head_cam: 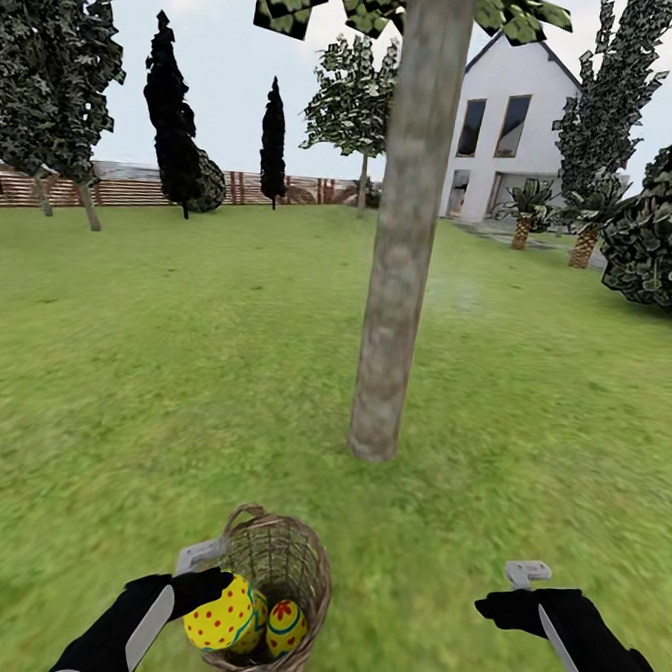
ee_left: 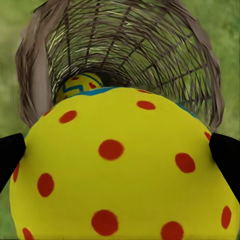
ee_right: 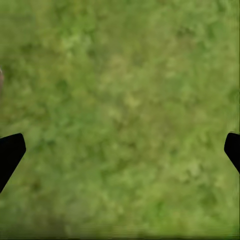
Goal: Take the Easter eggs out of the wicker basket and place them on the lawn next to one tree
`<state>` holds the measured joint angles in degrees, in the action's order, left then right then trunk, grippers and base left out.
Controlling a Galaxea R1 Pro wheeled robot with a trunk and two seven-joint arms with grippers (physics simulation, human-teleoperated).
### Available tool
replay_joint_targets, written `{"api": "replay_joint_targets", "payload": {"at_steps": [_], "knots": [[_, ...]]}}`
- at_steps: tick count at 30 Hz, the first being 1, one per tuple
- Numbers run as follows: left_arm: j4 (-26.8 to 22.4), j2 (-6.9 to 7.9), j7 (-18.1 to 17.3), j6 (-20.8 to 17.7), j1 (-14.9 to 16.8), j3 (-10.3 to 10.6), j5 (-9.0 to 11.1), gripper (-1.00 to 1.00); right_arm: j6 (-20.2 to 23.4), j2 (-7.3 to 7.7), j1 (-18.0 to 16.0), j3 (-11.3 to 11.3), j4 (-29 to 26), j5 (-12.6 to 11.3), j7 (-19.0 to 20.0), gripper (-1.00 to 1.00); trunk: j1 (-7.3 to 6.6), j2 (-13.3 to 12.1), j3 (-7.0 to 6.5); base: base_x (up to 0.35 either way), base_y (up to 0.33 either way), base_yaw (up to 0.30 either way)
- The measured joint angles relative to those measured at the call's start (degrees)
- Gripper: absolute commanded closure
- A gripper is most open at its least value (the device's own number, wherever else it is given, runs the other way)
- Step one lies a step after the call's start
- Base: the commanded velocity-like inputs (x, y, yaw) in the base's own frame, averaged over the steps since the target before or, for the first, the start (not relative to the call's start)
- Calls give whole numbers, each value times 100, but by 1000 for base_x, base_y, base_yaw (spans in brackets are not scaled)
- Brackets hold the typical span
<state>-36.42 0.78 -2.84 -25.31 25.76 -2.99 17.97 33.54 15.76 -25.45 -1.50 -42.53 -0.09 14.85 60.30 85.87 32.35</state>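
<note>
From the head camera, the wicker basket (head_cam: 277,582) sits on the lawn (head_cam: 174,365) just in front of the robot, near the foot of a thick bare tree trunk (head_cam: 403,240) that stands a little beyond it. The left gripper (head_cam: 213,583) is at the basket's near rim, closed around a yellow egg with red dots (head_cam: 220,614). A second egg (head_cam: 285,628) with blue bands lies inside the basket beside it. The right gripper (head_cam: 518,599) hangs over bare grass, well apart from the basket. A white house (head_cam: 511,128) and a wooden fence (head_cam: 136,184) stand far behind.

The left wrist camera brings the held egg (ee_left: 120,170) up close, with the black fingertips (ee_left: 11,157) against both its sides, and shows another egg (ee_left: 80,86) deeper in the basket (ee_left: 200,75).

The right wrist camera adds that the right gripper's (ee_right: 120,150) fingertips (ee_right: 10,155) are spread wide, with only grass (ee_right: 125,100) between them.
</note>
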Motion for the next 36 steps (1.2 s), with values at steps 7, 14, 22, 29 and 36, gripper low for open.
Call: {"api": "replay_joint_targets", "payload": {"at_steps": [7, 14, 22, 29, 36], "knots": [[0, 2, 0, -1, -1, 0, 0, 100, -1, 0, -1, -2, 1, 0, 1, -100, -156, -281, -126, -169, 233, 0], [1, 4, -4, 2, 1, 2, 1, 100, 2, 0, 1, -2, 1, 0, 0, -100, -179, -322, -144, -5, 134, 0], [0, 2, -2, 1, -1, 3, 2, 100, 1, -9, -1, -2, 0, 9, -68, -100, -179, -322, -144, 0, 2, 200], [0, 4, 6, 7, -4, 4, 2, 100, 2, -17, 2, -79, 8, 8, -71, -100, -179, -322, -144, 0, 0, 294], [0, 13, -14, 10, -3, -3, 1, 100, 2, -61, 1, -165, 8, 8, -163, -100, -179, -322, -144, 0, 0, 295]]}}
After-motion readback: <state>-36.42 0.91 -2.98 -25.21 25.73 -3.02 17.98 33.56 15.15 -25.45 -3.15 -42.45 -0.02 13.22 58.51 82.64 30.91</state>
